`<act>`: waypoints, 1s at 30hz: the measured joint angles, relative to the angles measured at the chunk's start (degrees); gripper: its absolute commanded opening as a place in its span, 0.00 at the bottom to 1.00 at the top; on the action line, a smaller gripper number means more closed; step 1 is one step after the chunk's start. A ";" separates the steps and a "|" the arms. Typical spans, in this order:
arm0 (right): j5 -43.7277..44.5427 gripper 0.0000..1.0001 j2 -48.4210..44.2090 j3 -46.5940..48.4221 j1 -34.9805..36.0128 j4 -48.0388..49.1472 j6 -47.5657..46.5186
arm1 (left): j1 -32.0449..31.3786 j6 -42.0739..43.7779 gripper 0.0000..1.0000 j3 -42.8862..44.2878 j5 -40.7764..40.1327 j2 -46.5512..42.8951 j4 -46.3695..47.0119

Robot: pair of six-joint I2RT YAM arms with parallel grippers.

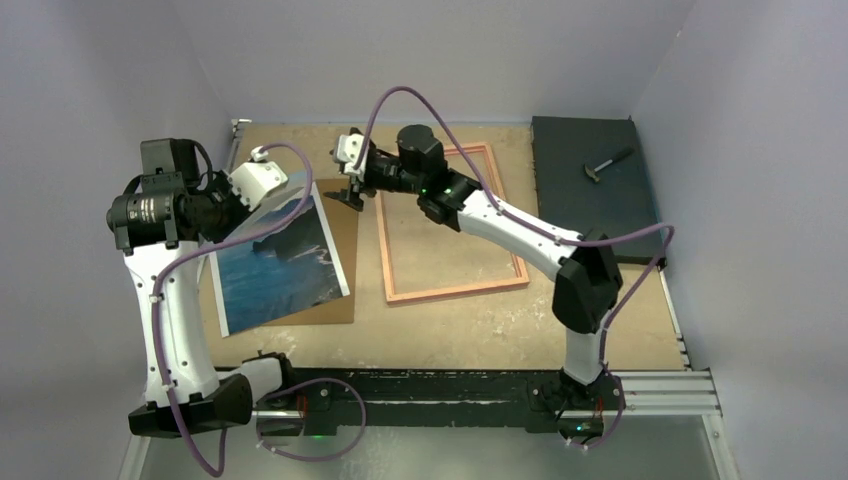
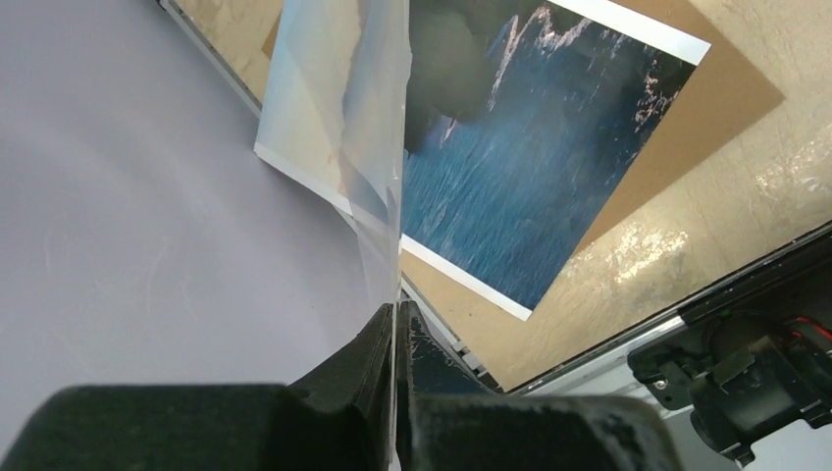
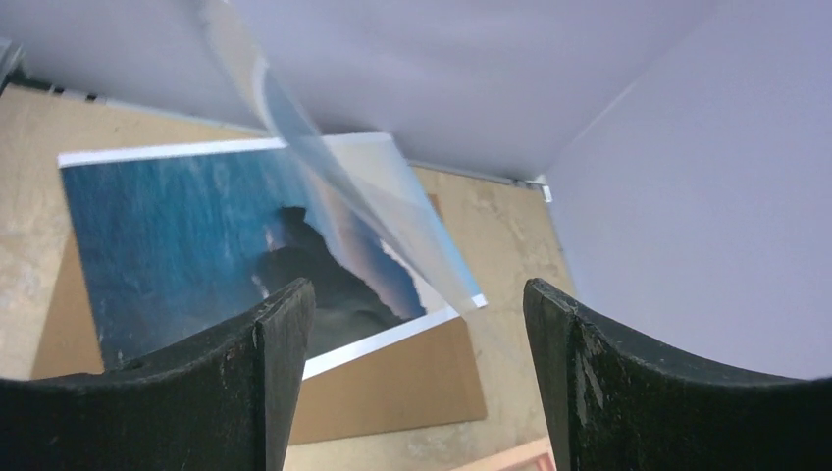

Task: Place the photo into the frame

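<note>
The photo [image 1: 280, 265], blue and dark with a white border, lies on the brown backing board [image 1: 343, 230] at the left. It also shows in the left wrist view [image 2: 549, 167] and the right wrist view [image 3: 196, 235]. My left gripper [image 1: 280, 195] is shut on the edge of a clear thin sheet [image 2: 343, 98] and holds it raised and curved above the photo's far left part [image 3: 363, 196]. The frame [image 1: 455, 290] lies flat at the centre, pale wood-orange side up. My right gripper [image 1: 347, 193] is open and empty above the board's far right corner [image 3: 392, 383].
A dark grey pad [image 1: 570, 200] with a small hammer [image 1: 607, 165] lies at the back right. The left wall stands close to the left arm. A black rail [image 1: 440, 385] runs along the near edge.
</note>
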 measured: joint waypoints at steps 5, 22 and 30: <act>-6.97 0.78 6.34 2.51 -0.04 -2.49 -4.09 | 0.00 2.69 0.00 -0.52 0.26 -1.99 0.04; -12.50 0.72 13.33 6.80 1.79 4.13 -2.84 | 0.00 5.53 0.00 -2.54 0.52 -2.97 0.02; -12.57 0.62 19.89 13.29 2.60 4.59 -2.10 | 0.00 5.55 0.00 -2.54 0.52 -3.34 0.02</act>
